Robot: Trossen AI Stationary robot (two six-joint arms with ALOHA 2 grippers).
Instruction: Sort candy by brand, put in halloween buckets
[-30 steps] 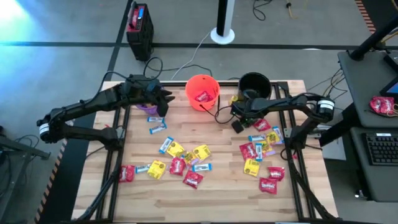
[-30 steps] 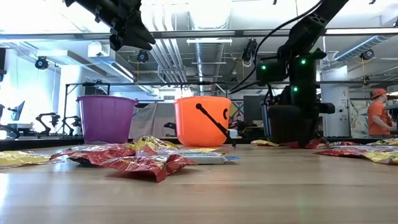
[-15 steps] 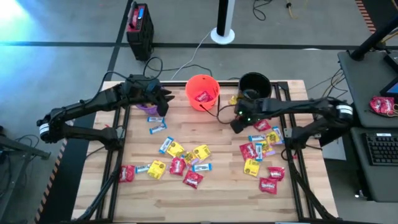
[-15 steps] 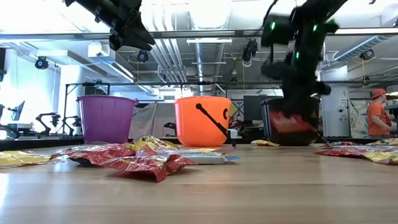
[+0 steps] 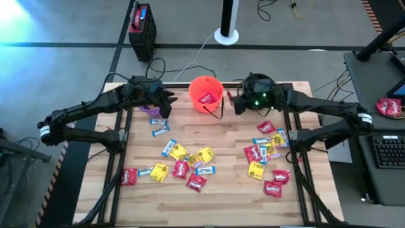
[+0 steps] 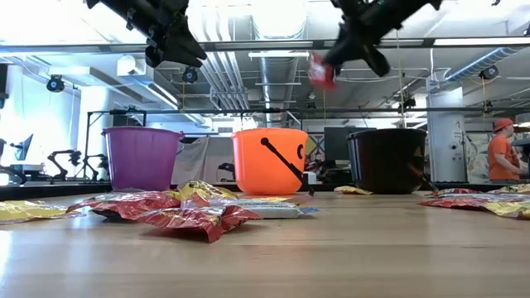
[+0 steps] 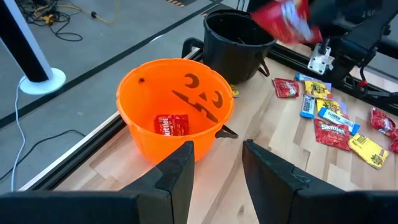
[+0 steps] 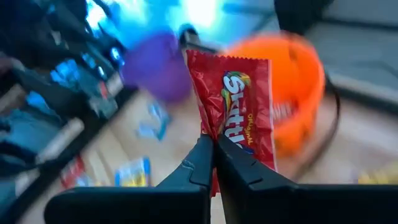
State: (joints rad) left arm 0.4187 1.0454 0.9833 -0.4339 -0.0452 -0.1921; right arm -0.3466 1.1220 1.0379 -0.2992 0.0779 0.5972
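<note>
My right gripper [image 5: 236,101] is shut on a red candy packet [image 8: 239,99] and holds it high between the orange bucket [image 5: 205,93] and the black bucket [image 6: 389,159]. The low view shows the packet [image 6: 321,70] well above both rims. My left gripper [image 7: 217,152] hangs open and holds nothing, above the purple bucket [image 6: 141,157] at the far left. One red packet [image 7: 170,124] lies in the orange bucket. Red, yellow and blue-and-white candy [image 5: 183,161] lies scattered flat over the table. My right gripper pinches the red packet between its two fingertips at one short end, near a corner [image 8: 214,135]. The fingers come from the table's right, slanting slightly down. The packet sticks out past the fingertips, flat and unfolded, lifted clear of the table and the buckets.
A second heap of candy [image 5: 266,152] lies at the table's right. Black frame rails [image 5: 117,145] run along the table's sides. A desk with a keyboard [image 5: 387,152] stands to the right. A person in orange [image 6: 501,157] stands in the room behind.
My right gripper has risen from the table beside the black bucket with the red packet in its fingers. It has tipped up from pointing down to nearly level and gone toward the far edge, closer to the orange bucket. The packet is lifted clear.
</note>
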